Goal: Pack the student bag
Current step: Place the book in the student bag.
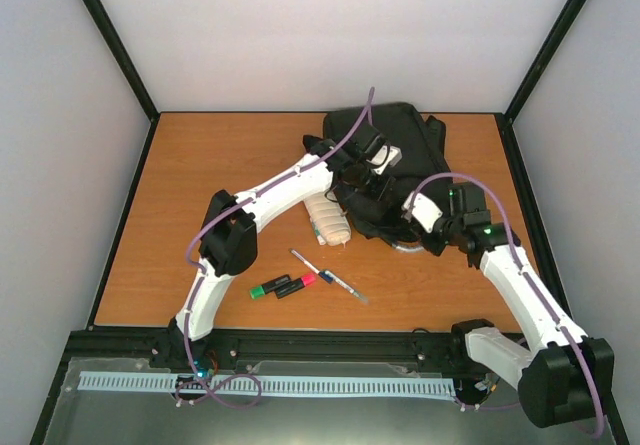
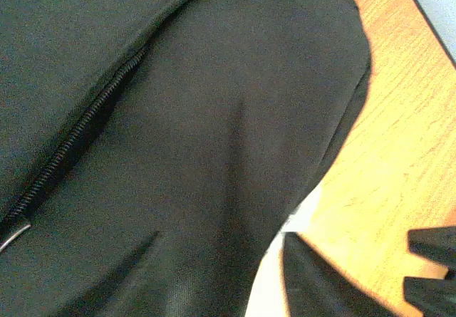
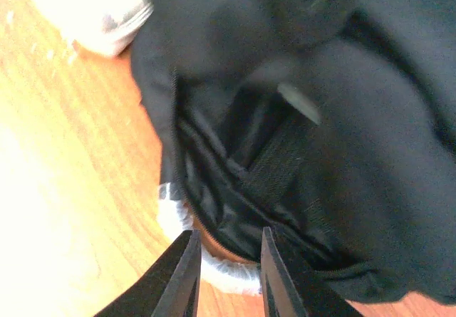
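Note:
The student bag (image 1: pixel 405 145) is a large black backpack lying at the back right of the table. My left gripper (image 1: pixel 368 170) hovers low over its middle. The left wrist view is filled with black fabric and a zip line (image 2: pixel 71 153), and my own fingers show there. My right gripper (image 3: pixel 228 233) stands open at the bag's near edge (image 1: pixel 412 208). Its two black fingers (image 3: pixel 178 274) are apart, with the bag's open mouth (image 3: pixel 242 182) and a pale loop handle (image 3: pixel 214 271) just beyond the tips. Nothing is pinched between them.
A cream ribbed pencil case (image 1: pixel 328 220) lies against the bag's left side. In front of it on the wooden table (image 1: pixel 200 185) lie a green marker (image 1: pixel 268 287), a pink marker (image 1: pixel 300 282) and two pens (image 1: pixel 345 287). Black frame posts stand at the corners.

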Motion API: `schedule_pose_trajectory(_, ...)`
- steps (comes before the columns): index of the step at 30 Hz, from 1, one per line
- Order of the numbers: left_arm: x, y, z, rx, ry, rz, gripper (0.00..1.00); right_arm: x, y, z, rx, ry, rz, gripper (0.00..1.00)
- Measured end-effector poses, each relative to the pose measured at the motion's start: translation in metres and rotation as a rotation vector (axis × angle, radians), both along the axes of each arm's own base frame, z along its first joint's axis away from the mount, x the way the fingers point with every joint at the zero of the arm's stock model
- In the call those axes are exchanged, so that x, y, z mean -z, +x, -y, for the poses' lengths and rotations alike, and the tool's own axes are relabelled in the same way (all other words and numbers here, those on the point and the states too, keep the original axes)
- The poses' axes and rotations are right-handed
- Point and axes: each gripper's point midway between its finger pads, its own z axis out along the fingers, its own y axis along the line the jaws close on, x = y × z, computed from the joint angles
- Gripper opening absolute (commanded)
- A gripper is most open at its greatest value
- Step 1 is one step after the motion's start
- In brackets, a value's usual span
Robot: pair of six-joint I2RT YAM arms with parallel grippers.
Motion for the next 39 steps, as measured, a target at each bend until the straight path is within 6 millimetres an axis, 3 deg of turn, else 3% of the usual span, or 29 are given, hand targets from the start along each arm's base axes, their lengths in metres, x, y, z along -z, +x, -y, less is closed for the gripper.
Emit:
schedule_pose_trajectory(1,0.000,-0.002,0.000,0.002,-0.004,-0.014,0.98,-0.007,0.002,0.001,0.037,0.030,-0.009,0.33)
schedule_pose_trajectory(2,0.000,-0.004,0.001,0.004,-0.010,-0.023,1.00,-0.015,0.006,0.003,0.074,0.060,-0.011,0.36)
schedule_pose_trajectory(5,-0.001,-0.009,0.000,-0.003,-0.014,-0.053,1.00,-0.042,0.016,0.006,0.163,0.148,0.005,0.45)
schedule_pose_trajectory(8,-0.006,-0.017,-0.012,-0.020,0.016,-0.078,1.00,-0.056,0.021,0.006,0.222,0.207,0.004,0.53)
schedule_pose_trajectory(12,-0.038,-0.028,-0.036,-0.057,0.046,-0.060,1.00,-0.064,0.024,0.004,0.265,0.263,-0.017,0.58)
schedule_pose_trajectory(16,-0.106,-0.036,-0.059,-0.117,0.001,0.013,1.00,-0.062,0.024,0.001,0.284,0.293,-0.047,0.59)
schedule_pose_trajectory(22,-0.239,-0.052,-0.095,-0.258,-0.232,0.157,1.00,-0.047,0.022,0.002,0.304,0.292,-0.084,0.59)
schedule_pose_trajectory(25,-0.283,-0.068,-0.114,-0.303,-0.339,0.185,1.00,-0.045,0.023,0.003,0.309,0.288,-0.082,0.59)
schedule_pose_trajectory(28,-0.313,-0.079,-0.127,-0.329,-0.419,0.197,1.00,-0.044,0.025,0.004,0.315,0.283,-0.079,0.59)
schedule_pose_trajectory(30,-0.327,-0.083,-0.130,-0.338,-0.464,0.200,1.00,-0.041,0.028,0.006,0.324,0.273,-0.081,0.59)
schedule_pose_trajectory(33,-0.331,-0.081,-0.128,-0.340,-0.489,0.178,1.00,-0.038,0.029,0.007,0.330,0.267,-0.085,0.60)
schedule_pose_trajectory(39,-0.297,-0.064,-0.111,-0.322,-0.481,0.016,1.00,-0.037,0.030,0.007,0.331,0.264,-0.086,0.60)
